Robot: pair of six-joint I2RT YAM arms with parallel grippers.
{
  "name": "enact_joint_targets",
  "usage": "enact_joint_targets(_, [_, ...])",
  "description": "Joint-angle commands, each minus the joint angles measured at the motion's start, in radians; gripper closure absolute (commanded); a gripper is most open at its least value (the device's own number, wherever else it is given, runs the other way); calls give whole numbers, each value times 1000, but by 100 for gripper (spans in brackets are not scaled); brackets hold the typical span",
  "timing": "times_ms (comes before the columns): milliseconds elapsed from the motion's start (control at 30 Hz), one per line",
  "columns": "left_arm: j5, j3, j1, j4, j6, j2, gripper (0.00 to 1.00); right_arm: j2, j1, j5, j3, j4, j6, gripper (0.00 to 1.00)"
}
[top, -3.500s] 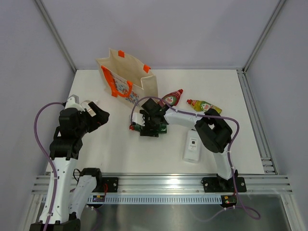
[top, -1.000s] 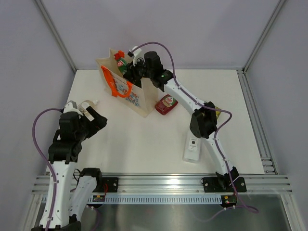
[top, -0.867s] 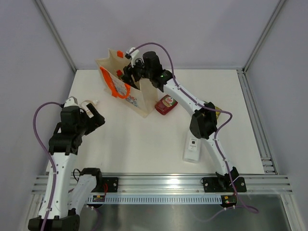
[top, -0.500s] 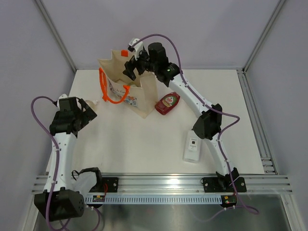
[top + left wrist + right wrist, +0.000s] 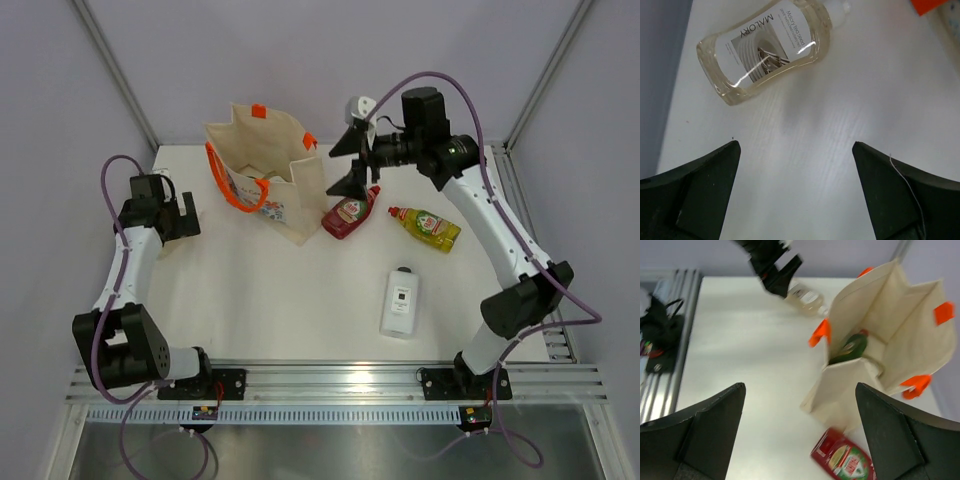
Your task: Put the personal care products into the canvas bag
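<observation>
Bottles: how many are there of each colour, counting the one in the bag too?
Red bottle: 1
Yellow bottle: 1
White bottle: 1
Clear bottle: 1
Green bottle, inside the canvas bag: 1
Total: 5

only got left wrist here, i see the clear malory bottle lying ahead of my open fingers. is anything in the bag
Observer: Yes. The right wrist view shows a green bottle inside the canvas bag.
Operator: what else is out on the table
Observer: Three more: a red-labelled bottle lying by the bag's foot, a yellow bottle to its right, and a flat white bottle nearer the arm bases.
Operator: is the right arm carrying one
Observer: No. The right fingers are spread open and empty, raised beside the bag.
</observation>
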Motion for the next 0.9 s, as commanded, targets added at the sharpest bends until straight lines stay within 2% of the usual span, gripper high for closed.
enact_joint_targets(0, [-57, -68, 4, 111, 444, -13, 1, -107, -17, -208, -204, -200, -298, 1])
enact_joint_targets(133, [-72, -131, 7, 256, 655, 44, 1, -145, -72, -275, -303, -460, -556, 0])
enact_joint_targets(200, [-89, -96, 16, 282, 712, 98, 1, -132, -103, -286, -314, -544, -651, 1])
enact_joint_targets(300, [-63, -14, 58, 285, 799, 209, 1, -126, -140, -290, -323, -644, -708, 0])
enact_joint_targets(500, [-97, 152, 59, 220, 887, 421, 1, -126, -166, -287, -354, -632, -635, 1])
enact_joint_targets(600, [-76, 212, 61, 201, 872, 524, 1, -125, -167, -283, -340, -581, -569, 0])
enact_joint_targets(733, [-25, 339, 59, 95, 838, 667, 1, -134, -166, -268, -318, -546, -520, 1])
enact_joint_targets(867, [24, 358, 58, 44, 809, 707, 1, -157, -169, -271, -337, -491, -460, 1])
